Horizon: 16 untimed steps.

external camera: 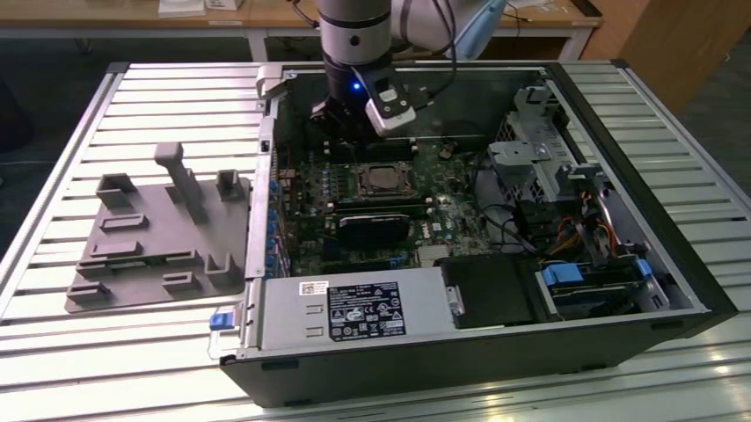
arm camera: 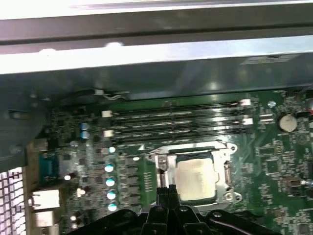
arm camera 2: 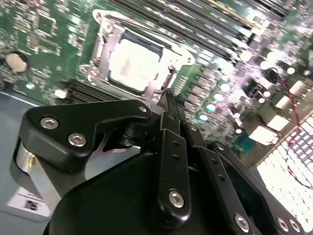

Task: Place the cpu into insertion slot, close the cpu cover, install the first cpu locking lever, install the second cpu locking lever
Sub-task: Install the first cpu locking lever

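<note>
So, from what you've got here, step one looks done. The cpu [arm camera 2: 134,63] sits flat in the insertion slot [arm camera 2: 91,68], right past the tips of your end effector [arm camera 2: 168,98]. The cpu cover [arm camera 2: 105,39] looks to be down too. Its silver frame lies around the chip, and the pale top shows through the window. The levers are the fuzzy part: I can't tell from either wrist view whether one is hooked, so I'd count both as left to do.

The end effector's fingers are drawn narrow, pretty much together, and I don't see anything pinched between them. The tips sit just beside the near edge of the socket frame. I can't tell whether they touch it.

On the views:
- **Second wrist view:** you get the fingers and linkage up close, with the socket just beyond them.
- **First wrist view:** it looks out over the tips and adds the memory slots [arm camera: 181,122] farther out past the socket, plus a coin battery [arm camera: 287,122] off to one side.
- **Exterior view:** it pulls back to the open computer case [external camera: 470,352] on the slatted surface [external camera: 657,97], with the arm reaching down into it. A gray fixture tray [external camera: 153,237] sits outside the case, well away from the end effector.
</note>
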Each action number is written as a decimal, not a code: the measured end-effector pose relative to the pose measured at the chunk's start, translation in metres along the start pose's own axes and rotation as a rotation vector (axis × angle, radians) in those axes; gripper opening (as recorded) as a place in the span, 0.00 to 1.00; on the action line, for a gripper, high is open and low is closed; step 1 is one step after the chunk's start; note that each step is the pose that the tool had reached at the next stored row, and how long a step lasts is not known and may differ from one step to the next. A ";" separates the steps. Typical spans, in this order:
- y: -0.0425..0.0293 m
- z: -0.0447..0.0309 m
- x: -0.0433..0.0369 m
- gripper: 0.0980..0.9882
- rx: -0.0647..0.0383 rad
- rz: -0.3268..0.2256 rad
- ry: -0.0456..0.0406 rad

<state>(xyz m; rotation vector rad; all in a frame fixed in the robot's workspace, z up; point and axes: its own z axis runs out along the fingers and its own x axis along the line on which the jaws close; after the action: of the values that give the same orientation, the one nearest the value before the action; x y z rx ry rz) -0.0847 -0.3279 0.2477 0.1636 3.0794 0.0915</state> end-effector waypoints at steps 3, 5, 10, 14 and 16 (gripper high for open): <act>-0.0010 -0.0005 0.0092 0.01 0.000 0.001 -0.0009; -0.0015 -0.0009 0.0147 0.01 0.000 0.001 -0.0014; -0.0021 -0.0012 0.0206 0.01 0.000 0.001 -0.0021; -0.0024 -0.0013 0.0222 0.01 -0.007 0.001 -0.0044; -0.0025 -0.0014 0.0240 0.01 -0.027 0.002 -0.0047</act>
<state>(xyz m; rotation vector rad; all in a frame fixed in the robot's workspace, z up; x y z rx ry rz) -0.1089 -0.3279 0.2476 0.1654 3.0718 0.1324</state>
